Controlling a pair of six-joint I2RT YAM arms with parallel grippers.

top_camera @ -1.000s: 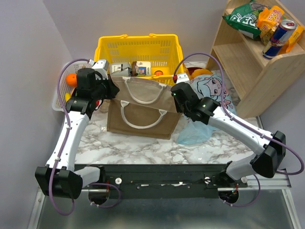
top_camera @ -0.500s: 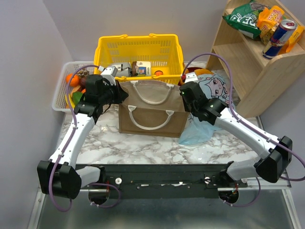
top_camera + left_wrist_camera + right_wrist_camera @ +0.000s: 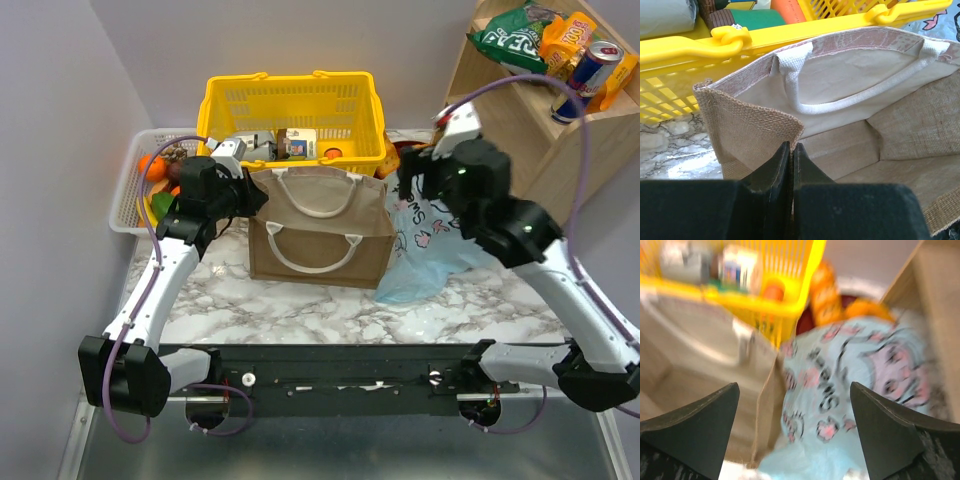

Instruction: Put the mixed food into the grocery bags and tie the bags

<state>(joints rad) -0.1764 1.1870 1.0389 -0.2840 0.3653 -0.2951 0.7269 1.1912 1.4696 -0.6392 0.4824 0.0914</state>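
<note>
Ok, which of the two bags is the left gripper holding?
The tan jute bag: the left gripper pinches its rim corner. The light-blue cartoon-print bag sits beside it, ungripped.

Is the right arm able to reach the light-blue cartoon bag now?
Probably yes: the right gripper is open and empty just above the light-blue bag, and nothing lies between them.

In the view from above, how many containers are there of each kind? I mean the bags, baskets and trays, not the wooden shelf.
Bags: 2, the tan bag and the blue bag
Baskets: 1, the yellow basket
Trays: 1, the white tray
Total: 4
</note>
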